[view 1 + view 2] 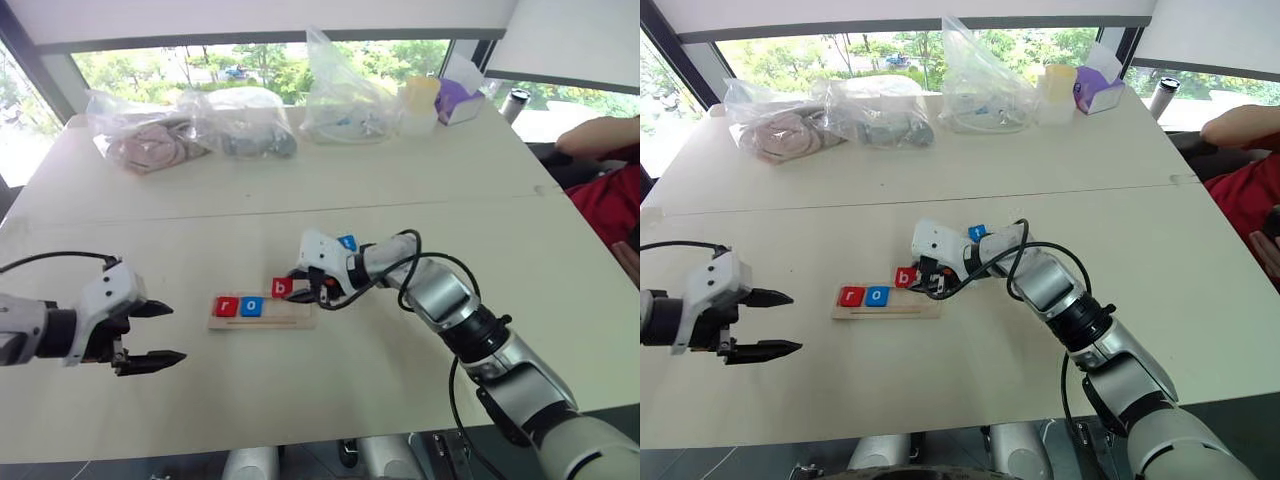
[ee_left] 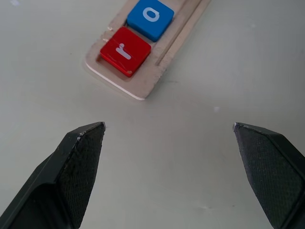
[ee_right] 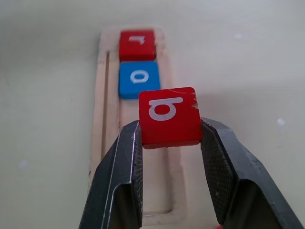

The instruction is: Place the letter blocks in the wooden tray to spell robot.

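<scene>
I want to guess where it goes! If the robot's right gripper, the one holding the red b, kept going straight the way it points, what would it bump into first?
Probably the blue o block in the wooden tray, with the red r block just beyond. The right gripper holds the b block above the tray's groove, though height is hard to judge.

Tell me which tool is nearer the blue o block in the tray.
Right. The right tool, shut on the red b block, hangs just beside the blue o block. The left tool stands open on the table, past the tray's r end.

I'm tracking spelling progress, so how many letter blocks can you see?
4: red r and blue o in the wooden tray, red b held in the right claw, one blue block behind that arm. Another may be hidden.
</scene>
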